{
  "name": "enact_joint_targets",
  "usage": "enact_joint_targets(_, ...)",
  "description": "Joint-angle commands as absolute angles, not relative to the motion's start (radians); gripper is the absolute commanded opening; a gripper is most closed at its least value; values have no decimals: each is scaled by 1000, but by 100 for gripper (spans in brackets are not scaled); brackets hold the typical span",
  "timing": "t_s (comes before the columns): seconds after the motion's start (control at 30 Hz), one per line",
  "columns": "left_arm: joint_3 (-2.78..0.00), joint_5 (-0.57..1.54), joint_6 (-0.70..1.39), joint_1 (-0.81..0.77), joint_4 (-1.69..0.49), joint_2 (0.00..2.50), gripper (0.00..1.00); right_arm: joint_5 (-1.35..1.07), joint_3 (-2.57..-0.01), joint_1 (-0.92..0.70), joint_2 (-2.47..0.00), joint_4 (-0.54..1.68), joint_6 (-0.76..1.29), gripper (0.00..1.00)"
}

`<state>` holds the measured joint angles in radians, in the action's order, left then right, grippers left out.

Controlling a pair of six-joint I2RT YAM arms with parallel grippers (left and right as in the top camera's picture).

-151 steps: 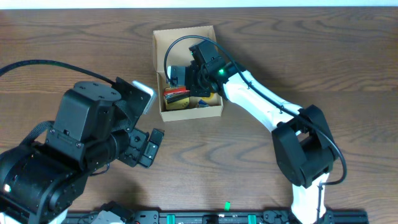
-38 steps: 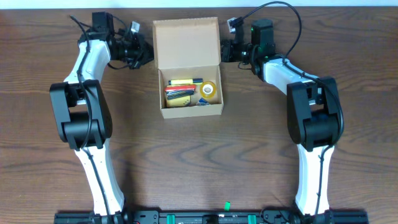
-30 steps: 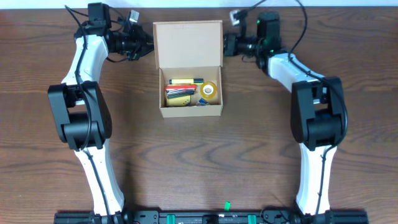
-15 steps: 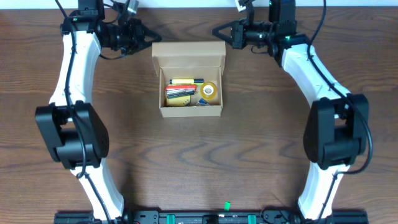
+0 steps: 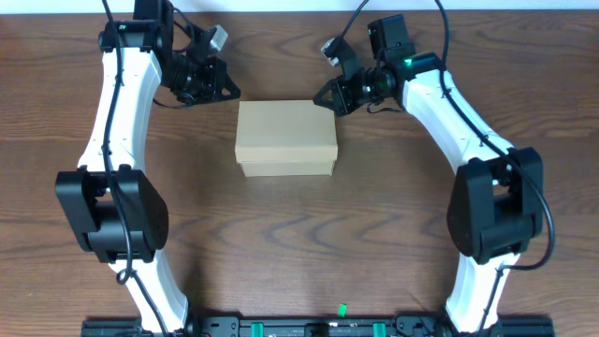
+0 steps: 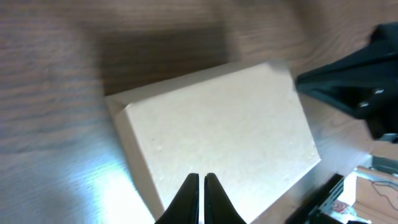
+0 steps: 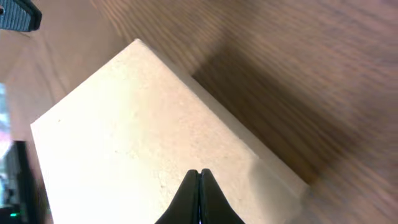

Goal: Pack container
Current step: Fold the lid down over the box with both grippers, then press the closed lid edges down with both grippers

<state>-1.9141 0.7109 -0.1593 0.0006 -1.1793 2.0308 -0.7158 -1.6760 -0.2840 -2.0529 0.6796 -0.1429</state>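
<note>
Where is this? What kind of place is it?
Probably a robot lab or test bench: a white left arm and right arm with black cables, mounted at a wooden table, and a closed cardboard box between them.

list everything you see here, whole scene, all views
box: 1, plain tan, lid shut, middle of the table between the two arms
table: 1, dark brown wood, under everything
rail: 1, black, along the near edge of the table
green marker: 1, small, just above the rail
left arm: 1, white and black, reaching to the far left of the box
right arm: 1, white and black, reaching to the far right of the box
left fingers: 2, black, pressed together, holding nothing, above the box lid
right fingers: 2, black, pressed together, holding nothing, above the box lid
</note>
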Motion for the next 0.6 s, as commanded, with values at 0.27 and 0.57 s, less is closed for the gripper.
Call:
enact_joint_targets(0.27,-1929,639,-214,-1,-1298,1956,6,-605,-1681,-292,-1858,846,-269,1)
enact_joint_targets(0.57,-1907,607,-248,-1,-1327,1905,6,-521,-1663,-380,-1853,1037,-315,1)
